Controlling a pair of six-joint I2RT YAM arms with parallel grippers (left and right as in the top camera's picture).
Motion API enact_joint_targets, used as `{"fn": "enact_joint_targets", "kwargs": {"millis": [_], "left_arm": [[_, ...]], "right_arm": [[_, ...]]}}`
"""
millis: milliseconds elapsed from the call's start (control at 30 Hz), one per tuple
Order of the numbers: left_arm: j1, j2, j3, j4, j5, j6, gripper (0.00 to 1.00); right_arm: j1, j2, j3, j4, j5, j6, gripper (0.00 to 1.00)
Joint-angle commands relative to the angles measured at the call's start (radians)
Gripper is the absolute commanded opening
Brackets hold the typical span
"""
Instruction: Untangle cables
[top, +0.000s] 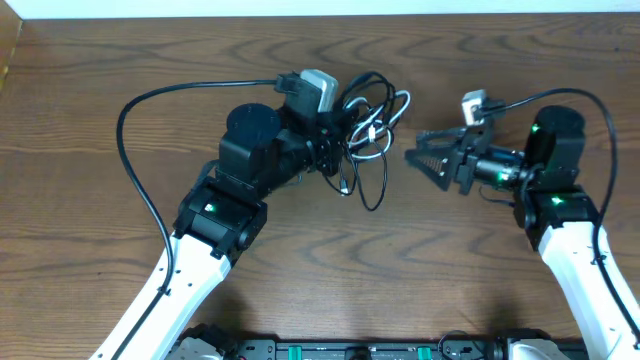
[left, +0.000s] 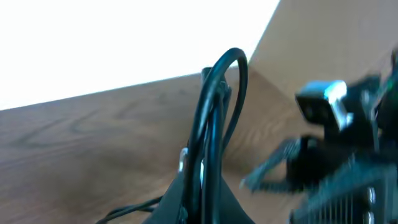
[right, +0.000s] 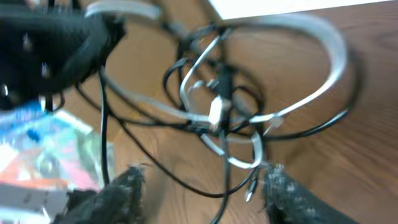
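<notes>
The cables (top: 368, 130) hang in a tangled bunch of thin black cords and one white cord (top: 397, 104) from my left gripper, above the table. My left gripper (top: 337, 150) is shut on the bunch's left side. In the left wrist view its jaws (left: 199, 171) pinch black cords, and a loop (left: 225, 87) rises from them. My right gripper (top: 413, 147) hangs open just right of the tangle, apart from it. In the right wrist view its fingers (right: 127, 186) stand wide, with the white cord (right: 217, 112) and black cords ahead of my right gripper (right: 204, 182). A thin black cord and a small plug (right: 251, 190) hang between the fingers, not pinched.
The wooden table (top: 100, 60) ends at a white strip along the far side. A thick black arm cable (top: 128, 140) arcs over the table on the left, and another (top: 600, 120) on the right. A blurred colourful patch (right: 43, 149) shows at the right wrist view's lower left.
</notes>
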Motion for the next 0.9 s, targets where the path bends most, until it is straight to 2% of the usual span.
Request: {"fn": "enact_joint_targets", "kwargs": {"millis": [0,67,300,467,600,633,700,800,867], "left_arm": [[0.004,-0.002,0.009,0.039,-0.028,-0.135,0.08],[0.002,-0.002,0.009,0.043,-0.007,-0.177,0.08],[0.001,-0.002,0.009,0.184,0.4,-0.188,0.08],[0.001,-0.002,0.009,0.16,0.497,-0.188,0.08],[0.001,-0.002,0.009,0.1,0.522,-0.188,0.08],[0.001,-0.002,0.009,0.079,0.522,-0.188,0.08],[0.001,-0.002,0.009,0.061,0.522,-0.188,0.08],[0.002,-0.002,0.009,0.04,0.521,-0.178,0.08],[0.002,-0.002,0.009,0.021,0.521,-0.14,0.08]], "right_arm": [[0.055,-0.004,0.005,0.0,0.013,-0.052,0.64],[0.076,-0.004,0.005,-0.003,0.069,-0.051,0.62],[0.111,-0.004,0.005,-0.002,0.357,-0.048,0.62],[0.105,-0.004,0.005,0.031,0.426,-0.046,0.58],[0.094,-0.004,0.005,0.134,0.425,0.033,0.55],[0.094,-0.004,0.005,0.164,0.425,0.041,0.47],[0.094,-0.004,0.005,0.198,0.426,0.043,0.22],[0.094,-0.004,0.005,0.209,0.426,0.048,0.03],[0.094,-0.004,0.005,0.215,0.425,0.081,0.01]]}}
